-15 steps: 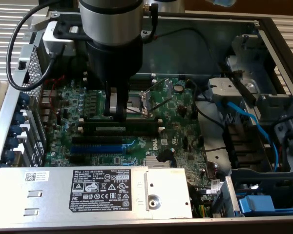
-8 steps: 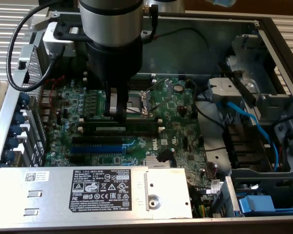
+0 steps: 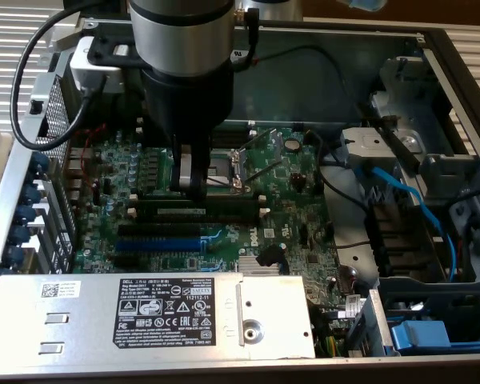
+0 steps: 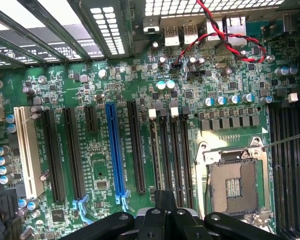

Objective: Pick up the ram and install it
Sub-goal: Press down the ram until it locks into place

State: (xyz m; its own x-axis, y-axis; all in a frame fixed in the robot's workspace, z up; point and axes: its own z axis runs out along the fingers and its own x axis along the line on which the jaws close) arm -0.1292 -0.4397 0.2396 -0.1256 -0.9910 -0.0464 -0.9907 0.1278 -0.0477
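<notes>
Arm straight down into the open PC case, claw closed at the memory slots.
Motherboard lies flat. Claw fingers together, tips touching the ram, which sits on edge in the slot beside the CPU socket, long axis running toward the exterior view's left and right. Not gripped.

1. White slatted blinds run across the far left of the exterior view, brightly lit.
2. More pale slats show at the far right corner.
3. Light falls evenly from above, with soft glare on the grey metal case wall.
4. A blue object sits at the far edge, cut off.
</notes>
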